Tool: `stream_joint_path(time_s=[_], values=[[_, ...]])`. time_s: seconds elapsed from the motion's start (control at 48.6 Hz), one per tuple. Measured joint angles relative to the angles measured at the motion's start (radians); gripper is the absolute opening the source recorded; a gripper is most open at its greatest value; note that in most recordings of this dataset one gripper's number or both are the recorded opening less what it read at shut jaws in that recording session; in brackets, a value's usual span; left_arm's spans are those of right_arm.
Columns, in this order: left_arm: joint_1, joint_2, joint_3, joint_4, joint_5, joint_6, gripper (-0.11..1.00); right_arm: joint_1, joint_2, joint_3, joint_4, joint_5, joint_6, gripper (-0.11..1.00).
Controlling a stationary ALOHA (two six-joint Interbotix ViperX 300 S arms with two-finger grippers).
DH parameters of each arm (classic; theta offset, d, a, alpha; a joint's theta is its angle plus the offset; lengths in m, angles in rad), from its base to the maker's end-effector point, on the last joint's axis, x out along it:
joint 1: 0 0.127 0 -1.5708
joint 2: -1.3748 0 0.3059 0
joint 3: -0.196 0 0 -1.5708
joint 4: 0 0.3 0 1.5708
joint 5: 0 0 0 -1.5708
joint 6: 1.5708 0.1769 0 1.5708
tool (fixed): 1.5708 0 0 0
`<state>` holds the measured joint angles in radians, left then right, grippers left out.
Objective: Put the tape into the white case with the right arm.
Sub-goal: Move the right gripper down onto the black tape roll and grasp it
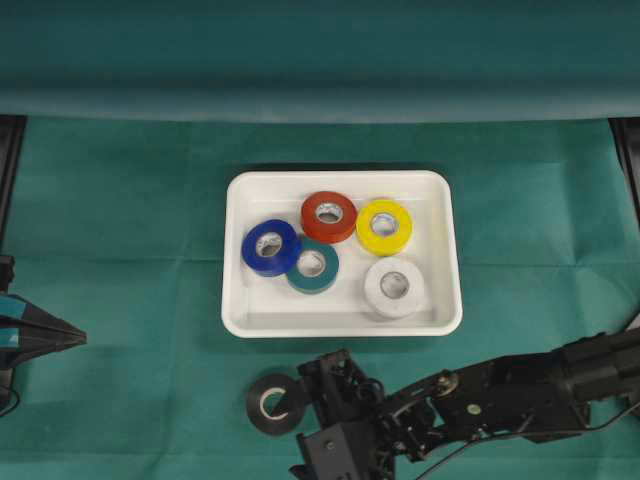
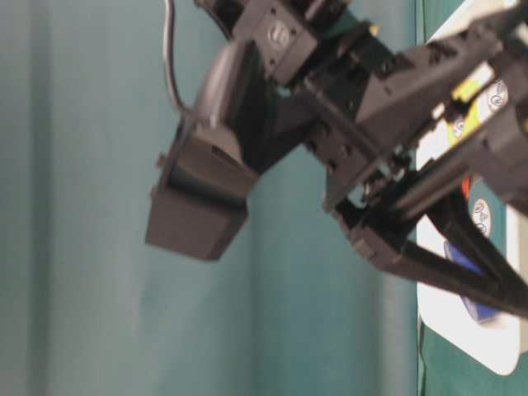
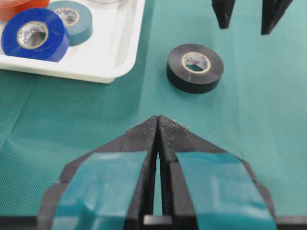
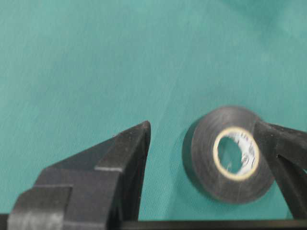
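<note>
The black tape roll (image 1: 271, 404) is lying flat on the green tabletop (image 1: 130, 300), just outside the white case (image 1: 340, 322). The right pincer (image 4: 211, 143) is spread wide around it, gripping nothing. The left pincer (image 3: 158, 125) is sitting clenched.

1. The surface (image 1: 130, 200) is covered by a green cloth.
2. A white case (image 1: 440, 250) lies on it at center.
3. A black tape (image 1: 272, 404) lies flat on the cloth, at 6 o'clock from the case, apart from its rim.

blurred: right arm (image 2: 346, 107) | cut off: white case (image 2: 462, 330)
</note>
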<state>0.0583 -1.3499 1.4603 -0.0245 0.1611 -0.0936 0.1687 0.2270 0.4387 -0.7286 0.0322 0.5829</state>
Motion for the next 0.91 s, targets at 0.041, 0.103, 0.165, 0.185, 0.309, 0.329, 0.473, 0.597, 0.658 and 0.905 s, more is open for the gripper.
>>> stream_joint_path(time_s=[0.041, 0.103, 0.165, 0.185, 0.309, 0.329, 0.473, 0.597, 0.658, 0.905], values=[[0.000, 0.000, 0.000, 0.000, 0.000, 0.002, 0.00, 0.000, 0.006, -0.009, -0.002, 0.008, 0.002, 0.67], [0.000, 0.000, 0.000, 0.000, 0.000, 0.000, 0.00, 0.000, 0.014, -0.023, -0.002, 0.023, 0.002, 0.67], [0.000, 0.000, 0.000, 0.000, 0.000, 0.002, 0.00, 0.000, 0.025, -0.032, 0.000, 0.043, 0.002, 0.67], [0.000, -0.002, 0.000, 0.000, 0.000, 0.000, 0.00, 0.000, 0.028, -0.035, -0.002, 0.046, 0.002, 0.67], [0.000, -0.002, 0.000, 0.000, 0.000, 0.000, 0.00, 0.000, 0.043, -0.038, -0.002, 0.064, 0.002, 0.67], [-0.002, 0.000, 0.000, 0.000, 0.000, 0.000, 0.00, 0.000, 0.046, -0.038, -0.002, 0.064, 0.002, 0.67], [-0.002, 0.000, 0.000, 0.000, 0.000, 0.002, 0.00, 0.000, 0.064, -0.040, -0.002, 0.064, 0.003, 0.67], [0.000, 0.000, 0.002, 0.002, 0.000, 0.000, 0.00, 0.000, 0.089, -0.041, -0.002, 0.064, 0.006, 0.67], [0.000, 0.000, 0.002, 0.000, 0.000, 0.002, 0.00, 0.000, 0.103, -0.046, -0.002, 0.064, 0.005, 0.67], [0.000, 0.000, 0.000, 0.000, 0.000, 0.000, 0.00, -0.006, 0.149, -0.069, -0.002, 0.066, 0.008, 0.66]])
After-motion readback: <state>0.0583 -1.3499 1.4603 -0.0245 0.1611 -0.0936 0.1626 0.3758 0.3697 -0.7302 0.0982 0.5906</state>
